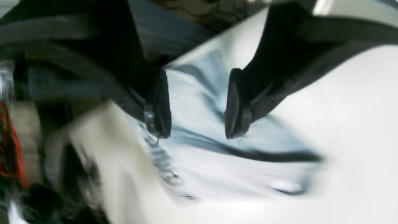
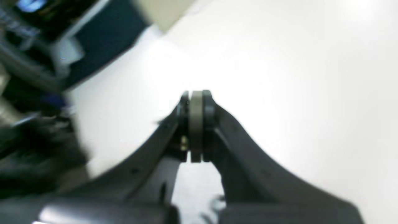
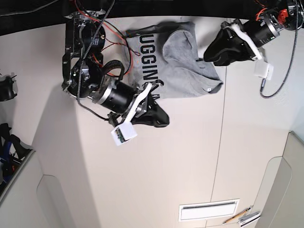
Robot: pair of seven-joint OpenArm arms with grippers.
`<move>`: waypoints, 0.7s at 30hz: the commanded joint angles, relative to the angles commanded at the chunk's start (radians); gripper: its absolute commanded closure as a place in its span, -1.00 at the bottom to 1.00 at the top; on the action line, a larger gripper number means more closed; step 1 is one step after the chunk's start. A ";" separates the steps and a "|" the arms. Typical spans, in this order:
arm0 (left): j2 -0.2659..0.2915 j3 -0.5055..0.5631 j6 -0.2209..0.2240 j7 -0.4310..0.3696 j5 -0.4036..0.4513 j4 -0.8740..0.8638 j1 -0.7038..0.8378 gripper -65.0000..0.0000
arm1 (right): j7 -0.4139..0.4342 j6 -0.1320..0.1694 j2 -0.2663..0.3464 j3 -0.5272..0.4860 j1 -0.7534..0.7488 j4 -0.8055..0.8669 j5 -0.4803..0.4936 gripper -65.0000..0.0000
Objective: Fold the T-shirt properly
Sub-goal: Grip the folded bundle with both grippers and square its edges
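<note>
**T-shirt** (image 3: 183, 71): heather-grey, black block lettering showing along one side; lies crumpled and partly doubled over at the far edge of the tabletop (image 3: 156, 171), between the two grippers. Not yet squared or flattened; folding judged to be at an early stage.

**Left gripper** (image 1: 197, 124): fingers spread wide, nothing between them. Pale creased cloth sits directly beneath and ahead of the fingertips; whether the tips touch it cannot be told through the blur. In the base view this gripper hangs at the shirt's edge, near a hem corner.

**Right gripper** (image 2: 196, 124): fingers pressed together, nothing visibly pinched. Only bare tabletop lies below and beyond its tip; in the base view the shirt is just behind it, on the lettered side.

**Other items:** pencil and small objects (image 3: 242, 217) at the near tabletop edge, well apart from both grippers.

**Risks, as judged:**
- Left gripper closing on a bunched ridge could take several layers at once, dragging the heap instead of opening it.
- Shirt sits at the tabletop edge; a pull outward could slide it off.
- Right gripper, being closed and off the cloth, offers no anchoring; a one-sided tug would skew the garment.
</note>
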 joint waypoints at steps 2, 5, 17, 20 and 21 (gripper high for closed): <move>0.000 0.109 0.000 -0.009 0.080 -0.001 -0.001 0.12 | 0.003 0.000 0.018 0.020 0.027 -0.035 -0.003 1.00; 0.000 0.258 0.000 -0.097 0.249 -0.001 -0.001 0.12 | 0.029 -0.003 0.034 0.021 0.046 -0.137 -0.037 1.00; 0.000 0.348 0.044 -0.259 0.503 -0.001 -0.031 -0.36 | 0.053 -0.003 0.129 0.034 0.053 -0.221 -0.028 1.00; 0.034 0.348 0.044 -0.255 0.498 -0.001 -0.031 -0.36 | 0.049 -0.007 0.129 0.034 0.050 -0.221 -0.026 1.00; 0.049 0.348 0.044 -0.255 0.499 -0.001 -0.031 -0.36 | 0.031 -0.007 0.129 0.034 0.047 -0.221 -0.008 1.00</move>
